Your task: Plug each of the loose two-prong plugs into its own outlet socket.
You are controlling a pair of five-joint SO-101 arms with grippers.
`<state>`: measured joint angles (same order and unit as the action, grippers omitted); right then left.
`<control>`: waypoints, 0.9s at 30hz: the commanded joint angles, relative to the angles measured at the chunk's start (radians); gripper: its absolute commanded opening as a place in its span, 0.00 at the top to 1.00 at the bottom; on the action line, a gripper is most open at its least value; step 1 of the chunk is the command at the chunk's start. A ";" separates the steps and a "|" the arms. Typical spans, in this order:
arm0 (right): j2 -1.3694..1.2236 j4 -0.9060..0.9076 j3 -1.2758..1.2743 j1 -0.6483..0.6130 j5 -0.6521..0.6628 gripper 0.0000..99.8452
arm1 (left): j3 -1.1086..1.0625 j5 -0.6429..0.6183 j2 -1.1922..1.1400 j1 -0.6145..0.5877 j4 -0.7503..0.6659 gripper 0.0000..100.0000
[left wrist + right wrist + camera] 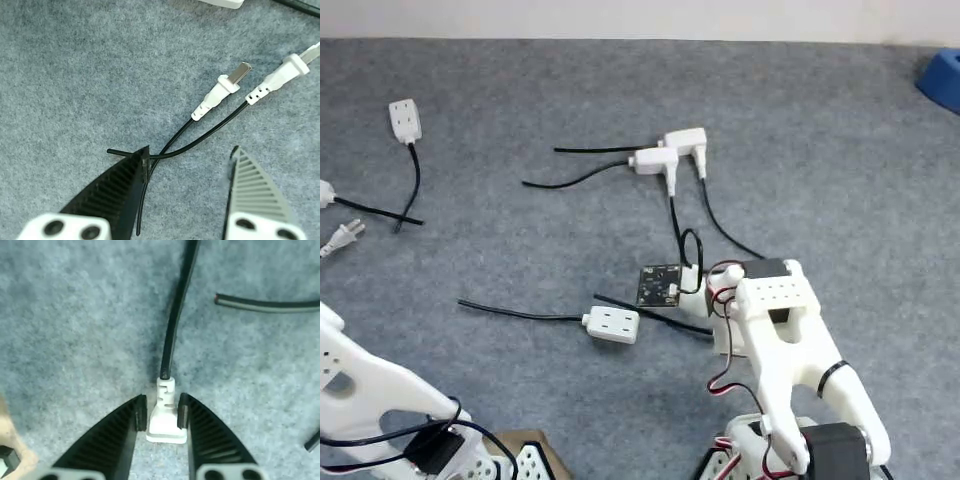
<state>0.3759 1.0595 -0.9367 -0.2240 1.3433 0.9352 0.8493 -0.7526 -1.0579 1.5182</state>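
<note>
Nearest, a white plug lies between the part-open right jaws. The jaws stand either side of its moulded body, and its black cord is run straight out ahead; the prongs are hidden. The step in hand is judged to be gripping this plug and then seating it in the socket lying just beside that arm. This is best done with the prongs lined up squarely on one slot pair and the push directed straight into the socket's slotted face. The light plastic block is likely to be slid over the nap unless braced. Slack in the cord should be watched so that the plug is not twisted.

The left jaws are released, one ribbed black and one ribbed grey, above two crossed cords. Beyond them a loose plug and a second plug are laid near each other but apart. Both are slim white mouldings with notched strain reliefs and flat bright prongs.

The desk is covered in grey felt-like pile. Farther off, two white blocks are seen side by side with cords attached. A lone socket is set well apart from them.
</note>
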 commanded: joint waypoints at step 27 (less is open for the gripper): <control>0.008 -0.028 0.367 -0.021 -0.706 0.99 | 0.012 0.003 0.018 0.134 -0.005 0.74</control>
<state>0.3775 1.0457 -0.8094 -0.2578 0.9398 0.9352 0.8493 -0.7526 -1.0334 1.5182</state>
